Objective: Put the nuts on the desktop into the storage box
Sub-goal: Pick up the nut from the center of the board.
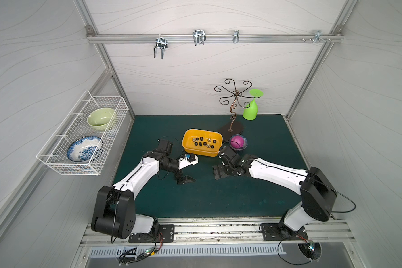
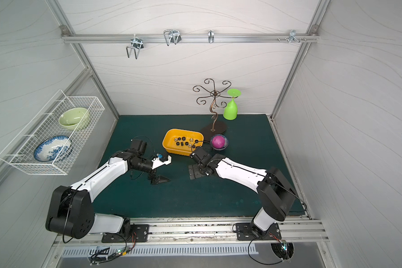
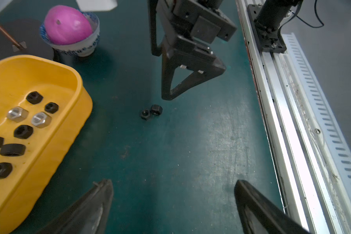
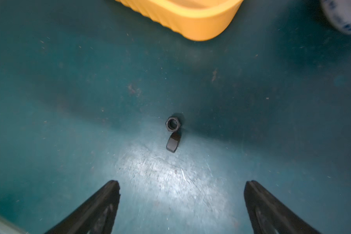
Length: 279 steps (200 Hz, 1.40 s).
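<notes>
The yellow storage box [image 1: 202,142] [image 2: 183,141] stands mid-desktop and holds several black and silver nuts [image 3: 23,131]. Two black nuts [image 4: 172,123] [image 3: 151,112] lie touching on the dark teal desktop [image 1: 218,199], in front of the box and between the arms. One lies flat with its hole up; the other stands on edge. My right gripper [image 4: 181,186] [image 1: 217,172] hovers open just short of the pair, and a fingertip [image 3: 168,97] of it points down right beside them. My left gripper [image 3: 173,186] [image 1: 190,179] is open and empty, facing the pair from the opposite side.
A small blue-patterned bowl with a pink ball [image 1: 238,142] [image 3: 69,28] sits beside the box's right end. Behind it stand a curly wire stand [image 1: 234,104] and an upturned green glass [image 1: 251,109]. A white wire basket [image 1: 84,134] hangs on the left wall. A metal rail [image 1: 218,229] runs along the front.
</notes>
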Each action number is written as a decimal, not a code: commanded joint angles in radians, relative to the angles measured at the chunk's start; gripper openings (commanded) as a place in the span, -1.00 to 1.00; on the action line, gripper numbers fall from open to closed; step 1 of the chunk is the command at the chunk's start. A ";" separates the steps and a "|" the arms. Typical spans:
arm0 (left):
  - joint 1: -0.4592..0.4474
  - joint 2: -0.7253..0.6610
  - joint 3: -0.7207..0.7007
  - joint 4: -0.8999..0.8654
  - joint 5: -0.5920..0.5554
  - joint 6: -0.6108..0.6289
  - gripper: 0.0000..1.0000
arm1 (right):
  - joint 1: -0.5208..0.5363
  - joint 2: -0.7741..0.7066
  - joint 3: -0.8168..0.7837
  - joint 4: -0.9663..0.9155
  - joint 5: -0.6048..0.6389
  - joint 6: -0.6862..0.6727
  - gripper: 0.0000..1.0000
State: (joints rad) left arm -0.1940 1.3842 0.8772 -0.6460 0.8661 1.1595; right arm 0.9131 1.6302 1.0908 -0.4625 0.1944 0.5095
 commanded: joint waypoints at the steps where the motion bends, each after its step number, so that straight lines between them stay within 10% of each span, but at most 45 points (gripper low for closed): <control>1: 0.001 0.010 -0.014 0.054 -0.053 0.043 0.97 | 0.005 0.060 0.006 0.056 0.028 0.026 0.97; 279: -0.096 0.059 -0.010 0.061 -0.102 0.038 0.97 | -0.092 0.042 -0.095 0.046 0.095 0.073 0.98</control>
State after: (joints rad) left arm -0.2863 1.4326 0.8501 -0.6003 0.7563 1.1969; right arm 0.8337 1.7340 1.0294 -0.3771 0.2672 0.5694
